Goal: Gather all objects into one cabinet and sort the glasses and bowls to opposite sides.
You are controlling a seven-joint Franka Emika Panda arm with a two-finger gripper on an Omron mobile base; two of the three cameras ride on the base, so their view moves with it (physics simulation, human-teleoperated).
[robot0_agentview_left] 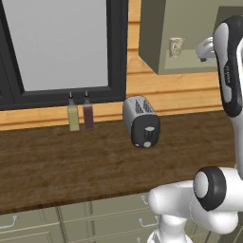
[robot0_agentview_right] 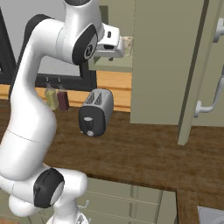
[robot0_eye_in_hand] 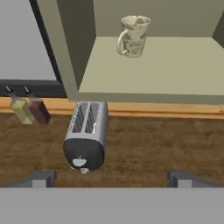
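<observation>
**Open gripper faced the cabinet shelf with one patterned mug on it**

Starting at the left of your hand view, you had the dark-framed window (robot0_eye_in_hand: 22, 39), and below it two small bottles at the back of the counter: a yellowish bottle (robot0_eye_in_hand: 20, 109) and, just beside it to the right, a dark red bottle (robot0_eye_in_hand: 39, 110). In the left base view the same pair stood upright against the wall under the window frame.

Moving right, the silver toaster (robot0_eye_in_hand: 87, 135) sat on the wooden countertop (robot0_eye_in_hand: 148, 148), its two slots up and its dark front panel with a pale knob turned toward you. It stood apart from the bottles and below the front edge of the cabinet.

Above and to the right of the toaster was the olive-green cabinet (robot0_eye_in_hand: 65, 57), open, with its pale green shelf floor exposed. On that floor, toward the left of the opening, stood a cream mug (robot0_eye_in_hand: 133, 36) with a faint pattern and a handle on its left side. It was upright and near the back.

Your gripper (robot0_eye_in_hand: 111, 179) pointed at this scene with its jaws spread fully apart and nothing between them; two grey fingertips (robot0_eye_in_hand: 41, 178) showed at the lower left and lower right. In the right base view the hand (robot0_agentview_right: 109, 41) sat high, just beside the mug at the cabinet mouth, with the open cabinet door (robot0_agentview_right: 205, 70) at the far right.
</observation>
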